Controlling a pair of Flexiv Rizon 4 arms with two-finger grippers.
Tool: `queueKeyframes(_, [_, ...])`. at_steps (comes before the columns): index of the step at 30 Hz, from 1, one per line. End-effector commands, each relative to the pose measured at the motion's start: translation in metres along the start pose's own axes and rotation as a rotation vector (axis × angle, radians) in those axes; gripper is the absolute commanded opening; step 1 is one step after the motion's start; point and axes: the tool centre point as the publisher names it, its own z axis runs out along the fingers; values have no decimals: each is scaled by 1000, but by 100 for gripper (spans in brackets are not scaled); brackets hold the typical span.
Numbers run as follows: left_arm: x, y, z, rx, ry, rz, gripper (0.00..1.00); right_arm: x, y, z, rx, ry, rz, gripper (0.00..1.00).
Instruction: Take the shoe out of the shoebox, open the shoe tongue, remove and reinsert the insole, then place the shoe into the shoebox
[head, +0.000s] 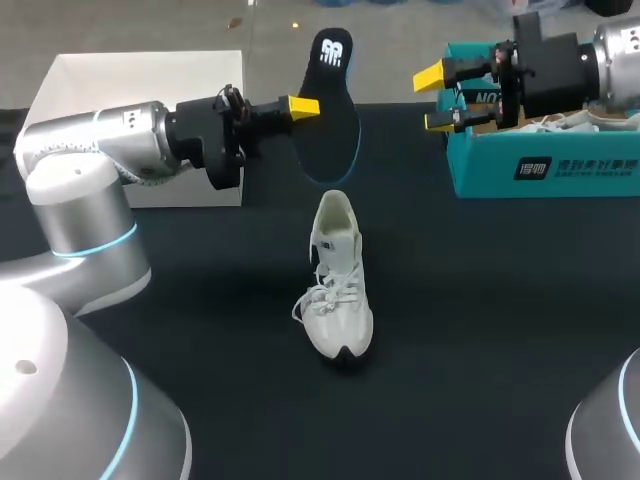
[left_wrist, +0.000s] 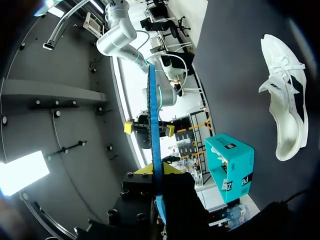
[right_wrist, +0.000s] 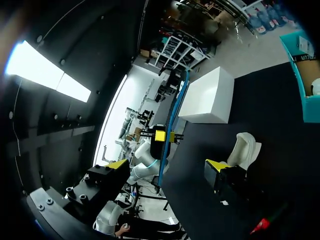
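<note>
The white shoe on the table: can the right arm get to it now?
Probably yes. The right gripper is open by the teal shoebox, with only bare table between it and the white shoe; the left gripper holds the insole aside.

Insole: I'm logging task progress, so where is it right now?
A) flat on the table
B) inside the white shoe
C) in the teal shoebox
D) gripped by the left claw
D: the left claw is shut on the insole, holding it in the air, apart from the white shoe.
</note>
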Motion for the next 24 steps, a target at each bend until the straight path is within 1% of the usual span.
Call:
queueKeyframes(1, [-4,4,-5,11,-6,-340,0,0,1,2,0,0,0,100])
queueKeyframes(3, [-9,2,-6,47,40,-576,0,0,1,2,0,0,0,100])
queueKeyframes(4, [-14,-1,-6,77,16,-648,0,0,1,2,0,0,0,100])
queueKeyframes(5, [-18,-3,-7,105,15,-690,0,0,1,2,0,0,0,100])
queueKeyframes(6, [-19,-8,-8,151,85,-704,0,0,1,2,0,0,0,100])
queueKeyframes(21, [-19,-8,-8,151,85,-704,0,0,1,2,0,0,0,100])
queueKeyframes(22, [-19,-5,-7,145,6,-859,0,0,1,2,0,0,0,100])
queueKeyframes(23, [-20,-4,-6,143,-57,-947,0,0,1,2,0,0,0,100])
queueKeyframes(24, [-22,-1,-6,104,-62,-1036,0,0,1,2,0,0,0,100])
